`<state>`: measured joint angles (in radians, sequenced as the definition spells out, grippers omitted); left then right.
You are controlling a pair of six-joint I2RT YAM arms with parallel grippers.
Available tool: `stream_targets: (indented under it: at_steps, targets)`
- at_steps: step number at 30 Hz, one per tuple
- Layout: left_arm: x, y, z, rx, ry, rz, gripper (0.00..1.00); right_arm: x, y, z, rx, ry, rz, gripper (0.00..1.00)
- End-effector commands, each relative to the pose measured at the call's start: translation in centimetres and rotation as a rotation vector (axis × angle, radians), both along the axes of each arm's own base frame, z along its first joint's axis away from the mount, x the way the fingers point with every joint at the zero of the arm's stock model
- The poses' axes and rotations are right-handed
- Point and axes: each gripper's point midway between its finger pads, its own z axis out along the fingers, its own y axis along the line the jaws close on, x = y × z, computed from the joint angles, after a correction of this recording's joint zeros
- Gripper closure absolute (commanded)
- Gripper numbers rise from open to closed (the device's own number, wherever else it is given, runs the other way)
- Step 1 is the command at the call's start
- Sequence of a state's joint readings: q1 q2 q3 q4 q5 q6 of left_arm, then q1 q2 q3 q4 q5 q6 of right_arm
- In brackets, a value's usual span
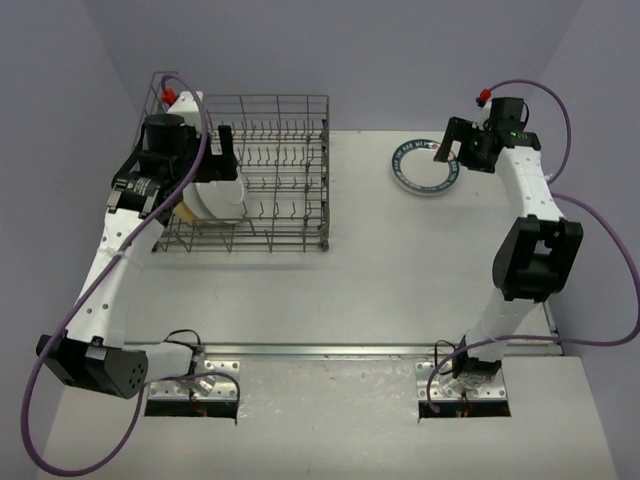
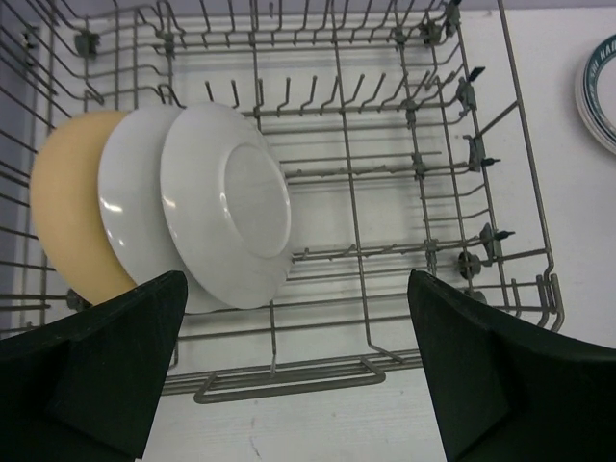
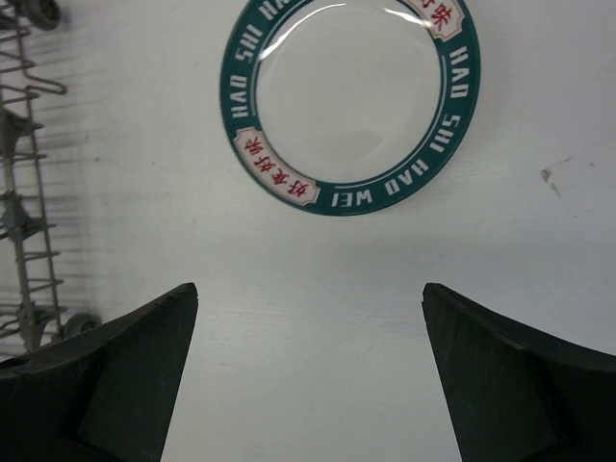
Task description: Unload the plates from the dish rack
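Nearest me the table lies bare between the two arm bases. Further in, on the left, sits the dish rack, one of it, and in its near-left corner I count three plates standing on edge in a row that runs left to right: a tan plate furthest left, a middle white plate overlapping it, and a right-hand white plate with its back turned to the right.

My left tool hangs over that row with its fingers wide apart and nothing between them. The right-hand white plate lies just below and a little left of its centre line. The plates' flat faces look left and right, so their rims run near to far, and the jaws open across that thickness. I judge the coming move as a short shift left and down to straddle that rim.

The left arm is clearly the nearer one. At the far right my right tool hovers, fingers spread and empty, above a teal-rimmed plate lying flat on the table, well apart from the rack. More plates lie stacked beneath it.
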<state>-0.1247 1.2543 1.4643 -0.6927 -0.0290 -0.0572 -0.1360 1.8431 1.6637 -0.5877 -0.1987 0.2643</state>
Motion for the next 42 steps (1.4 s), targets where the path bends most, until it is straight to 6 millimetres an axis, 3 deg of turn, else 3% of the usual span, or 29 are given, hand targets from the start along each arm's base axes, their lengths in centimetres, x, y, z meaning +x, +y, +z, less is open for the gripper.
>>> stream_targets:
  at_steps: [1, 8, 13, 18, 28, 37, 42]
  targets:
    - [1.0, 0.4, -1.2, -0.209, 0.088, -0.067, 0.06, -3.6, 3.5, 2.8, 0.072, -0.087, 0.183, 0.01]
    - [3.8, 4.0, -3.5, -0.299, 0.159, -0.043, 0.07, -8.5, 5.9, 3.2, 0.132, -0.144, 0.273, 0.01]
    - [5.3, 4.7, -5.8, -0.289, 0.188, -0.048, 0.1, -10.0, 7.1, 2.5, 0.198, -0.135, 0.29, 0.01]
    - [6.6, 5.0, -8.3, -0.308, 0.244, -0.044, 0.13, -10.1, 7.5, 2.0, 0.239, -0.102, 0.292, 0.01]
    - [7.8, 4.5, -10.9, -0.351, 0.268, -0.066, 0.19, -10.0, 7.8, 1.4, 0.273, -0.083, 0.286, 0.01]
    - [7.4, 0.7, -9.7, -0.48, 0.234, -0.289, 0.46, -9.8, 8.2, 0.8, 0.307, -0.062, 0.284, 0.01]
    - [7.6, 0.5, -11.1, -0.507, 0.267, -0.286, 0.52, -9.8, 8.4, 0.8, 0.323, -0.055, 0.287, 0.01]
